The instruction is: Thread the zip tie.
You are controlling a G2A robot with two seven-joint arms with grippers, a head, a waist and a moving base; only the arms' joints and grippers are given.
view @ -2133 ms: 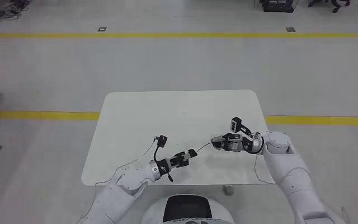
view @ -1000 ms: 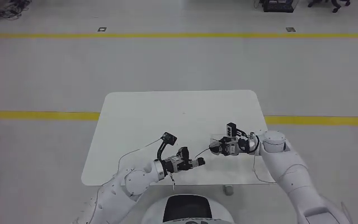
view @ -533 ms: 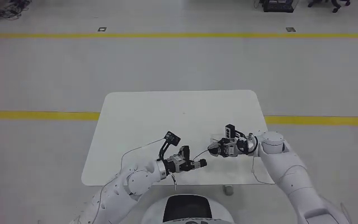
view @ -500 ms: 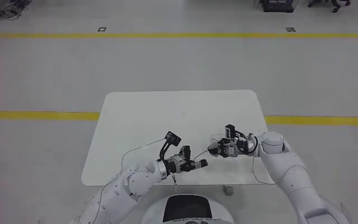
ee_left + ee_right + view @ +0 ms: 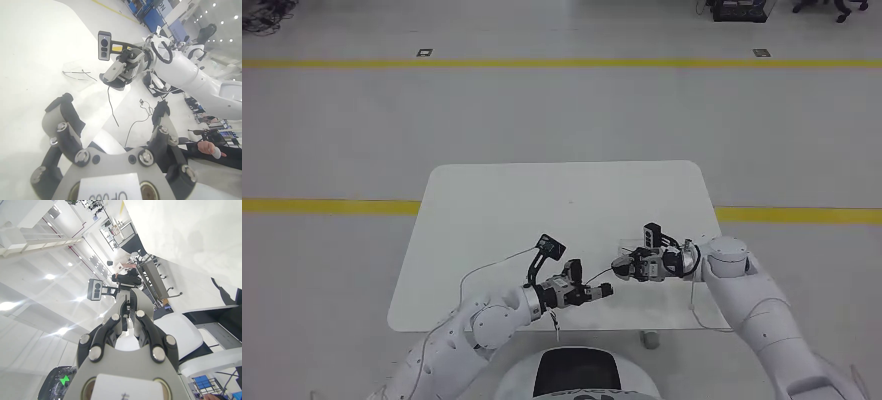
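The right tool (image 5: 110,84) is clenching the zip tie (image 5: 111,108) by one end, its two fingers pressing flat together. The thin black zip tie is hanging out of that grip and trailing toward the left tool (image 5: 113,101), which is facing the right tool across a small gap above the near part of the desk (image 5: 542,200). The left tool is standing released, its dark-padded fingers (image 5: 65,106) spreading wide to either side. In the left wrist view the zip tie's free tip is ending in the open space between those fingers, touching neither one; how far in front of them it is hanging cannot be told. In the top view the two tools are pointing at each other, tip to tip, with the zip tie running between them. Just beside the right tool, on the side away from the robot, a few loose ties (image 5: 76,74) are lying flat on the desk, apart from the zip tie being held.
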